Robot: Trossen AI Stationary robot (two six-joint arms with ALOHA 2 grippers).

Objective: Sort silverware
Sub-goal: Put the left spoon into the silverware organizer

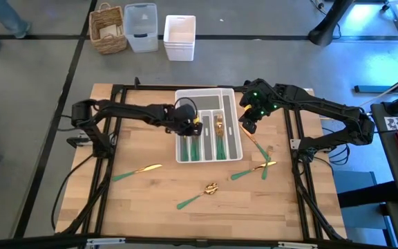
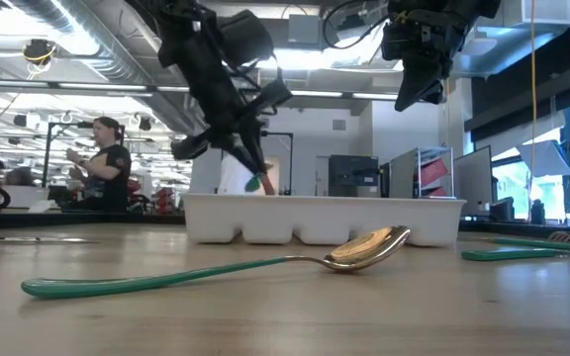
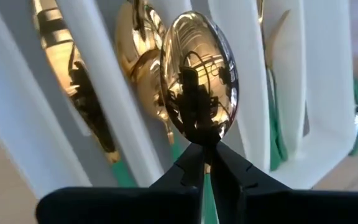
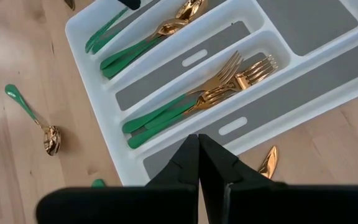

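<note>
The white slotted tray point(image 1: 202, 117) sits mid-table with gold-headed, green-handled spoons and forks point(image 4: 185, 102) lying in its slots. My left gripper point(image 1: 187, 126) hovers over the tray's left slots, shut on a spoon point(image 3: 197, 81). My right gripper point(image 1: 249, 126) hangs shut and empty above the tray's right edge point(image 4: 166, 149). Loose silverware lies flat on the wood near the table's front: a spoon point(image 1: 199, 196), a gold-bladed piece point(image 1: 138, 171) and crossed pieces point(image 1: 254, 171). My left gripper pinches the spoon between its two fingers point(image 3: 188, 169) at the neck point(image 3: 207, 152), where the green handle meets the gold bowl. The bowl sticks out past the fingertips, over the tray's slots. The spoon is lifted clear of the tray.
Beyond the table's far edge stand a wicker basket point(image 1: 108, 28) and white bins point(image 1: 179, 36) on the floor. A gold piece point(image 4: 268, 163) lies just outside the tray's right wall. A person point(image 2: 102, 163) stands in the room behind. Bare wood shows at the table's near left.
</note>
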